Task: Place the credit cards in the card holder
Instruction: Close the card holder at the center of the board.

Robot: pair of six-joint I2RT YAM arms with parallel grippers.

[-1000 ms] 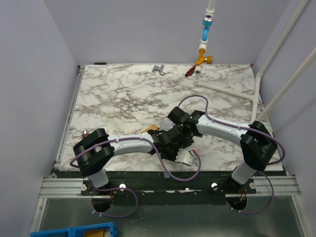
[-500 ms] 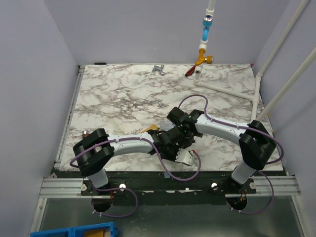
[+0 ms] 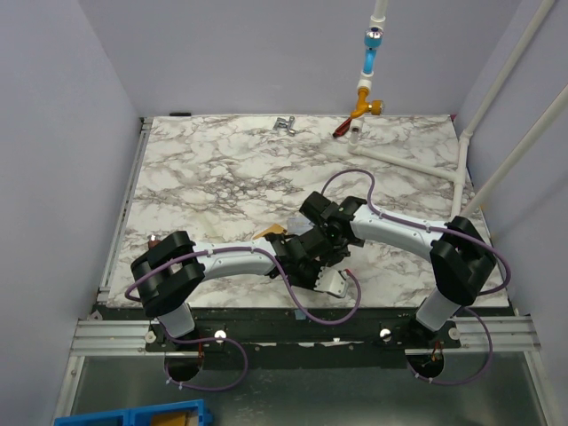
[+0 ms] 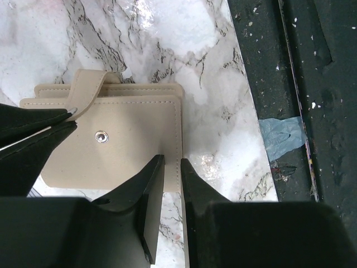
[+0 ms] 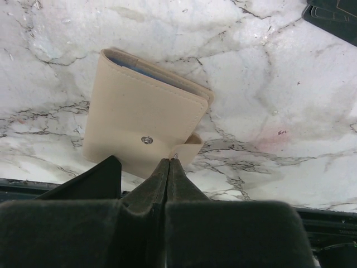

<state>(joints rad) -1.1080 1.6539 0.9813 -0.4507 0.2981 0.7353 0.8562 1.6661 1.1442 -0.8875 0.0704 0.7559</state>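
From above, both arms reach inward and meet over the near middle of the marbled surface [image 3: 222, 169]. The card holder [image 3: 272, 232] is hidden under the grippers. A blue bin [image 3: 133, 414] sits below the surface's near edge; what is in it cannot be made out.

In the left wrist view, the card holder [image 4: 128, 151] lies flat near the surface's edge with its snap [image 4: 101, 136] facing up. Stacked layers show along its far side. The left jaws stand at a narrow gap, astride the holder's near edge, which runs between the fingers [image 4: 149, 184]. The strap [image 4: 88, 92] curls over to the tips of the right jaws at the left.

In the right wrist view, the card holder [image 5: 136, 114] has a pale blue card [image 5: 139, 69] tucked into its far opening, only the card's edge showing. The right jaws are pressed fully together, tips at the strap's end [image 5: 187, 148]. Whether they pinch it cannot be told.
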